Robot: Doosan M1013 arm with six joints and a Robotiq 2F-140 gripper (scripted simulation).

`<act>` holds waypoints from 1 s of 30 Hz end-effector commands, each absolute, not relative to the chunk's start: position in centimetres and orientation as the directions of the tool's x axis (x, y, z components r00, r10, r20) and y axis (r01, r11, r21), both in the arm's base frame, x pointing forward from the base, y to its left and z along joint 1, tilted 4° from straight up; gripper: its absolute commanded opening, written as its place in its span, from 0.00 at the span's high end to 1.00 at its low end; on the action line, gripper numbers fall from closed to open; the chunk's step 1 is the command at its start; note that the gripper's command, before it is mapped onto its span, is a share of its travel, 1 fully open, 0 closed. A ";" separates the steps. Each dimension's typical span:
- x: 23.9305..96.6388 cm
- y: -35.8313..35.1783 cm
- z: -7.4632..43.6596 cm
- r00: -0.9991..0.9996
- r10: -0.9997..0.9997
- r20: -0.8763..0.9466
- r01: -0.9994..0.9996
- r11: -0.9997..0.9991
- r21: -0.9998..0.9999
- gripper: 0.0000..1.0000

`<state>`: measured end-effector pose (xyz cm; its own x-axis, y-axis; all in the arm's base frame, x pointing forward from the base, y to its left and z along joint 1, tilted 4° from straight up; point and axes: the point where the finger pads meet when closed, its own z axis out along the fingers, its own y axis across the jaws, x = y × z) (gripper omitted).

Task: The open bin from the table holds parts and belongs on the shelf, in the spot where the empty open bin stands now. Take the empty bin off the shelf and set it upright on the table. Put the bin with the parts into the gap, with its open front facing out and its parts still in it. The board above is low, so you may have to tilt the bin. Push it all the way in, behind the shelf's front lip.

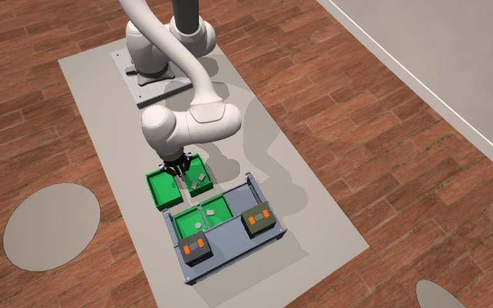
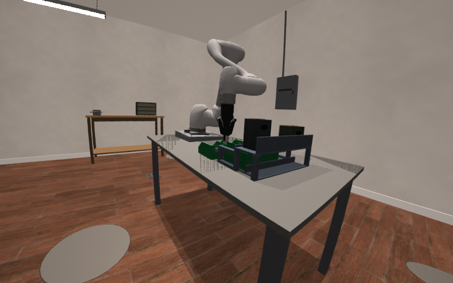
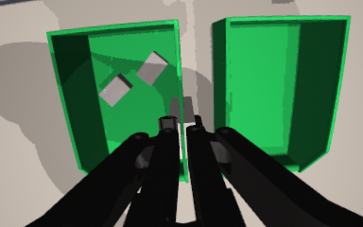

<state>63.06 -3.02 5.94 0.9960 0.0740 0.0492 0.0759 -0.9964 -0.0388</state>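
Note:
The bin with the parts (image 1: 199,166) (image 3: 134,113) stands upright on the table, with two grey blocks (image 1: 201,177) (image 3: 152,68) inside. The empty green bin (image 1: 163,187) (image 3: 265,85) stands upright beside it, with a narrow strip of table between them. My gripper (image 1: 183,177) (image 2: 226,137) (image 3: 181,110) points down, shut on the parts bin's side wall that faces the empty bin; the wall runs between the fingertips. The grey-blue shelf (image 1: 228,243) (image 2: 284,144) has a vacant bay (image 1: 237,199) at the right in the top view.
Two green bins (image 1: 187,221) (image 1: 217,210) holding grey parts fill the shelf's other bays. A dark case (image 1: 194,248) (image 2: 257,133) and an olive case (image 1: 259,219) (image 2: 291,130) stand on the shelf's top board. Shelf end posts rise beside the bays.

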 end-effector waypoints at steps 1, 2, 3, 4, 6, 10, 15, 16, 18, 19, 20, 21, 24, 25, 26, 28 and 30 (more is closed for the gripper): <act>63.0 -3.0 6.8 0.996 0.074 0.049 0.076 -0.996 -0.039 0.90; 63.0 -3.1 7.1 0.996 0.074 0.049 0.076 -0.996 -0.039 0.90; 63.0 -3.1 7.4 0.996 0.074 0.049 0.076 -0.996 -0.039 0.90; 63.0 -3.1 7.7 0.996 0.074 0.049 0.076 -0.996 -0.039 0.90; 63.0 -3.1 8.0 0.996 0.074 0.049 0.076 -0.996 -0.039 0.90; 62.9 -3.1 8.7 0.996 0.074 0.049 0.076 -0.996 -0.039 0.90; 62.9 -3.2 9.2 0.996 0.074 0.049 0.076 -0.996 -0.039 0.90; 62.9 -3.2 9.2 0.996 0.074 0.049 0.076 -0.996 -0.039 0.90; 62.9 -3.2 9.2 0.996 0.074 0.049 0.076 -0.996 -0.039 0.90; 62.9 -3.2 9.2 0.996 0.074 0.049 0.076 -0.996 -0.039 0.90; 62.9 -3.2 9.2 0.996 0.074 0.049 0.076 -0.996 -0.039 0.90; 62.9 -3.2 9.2 0.996 0.074 0.049 0.076 -0.996 -0.039 0.90; 62.9 -3.2 9.2 0.996 0.074 0.049 0.076 -0.996 -0.039 0.90; 62.9 -3.2 9.2 0.996 0.074 0.049 0.076 -0.996 -0.039 0.90; 62.9 -3.2 9.2 0.996 0.074 0.049 0.076 -0.996 -0.039 0.90; 62.9 -3.1 9.2 0.996 0.074 0.049 0.076 -0.996 -0.039 0.90; 62.9 -3.0 9.2 0.996 0.074 0.049 0.076 -0.996 -0.039 0.90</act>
<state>62.91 -3.13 9.19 0.9960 0.0741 0.0491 0.0760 -0.9964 -0.0388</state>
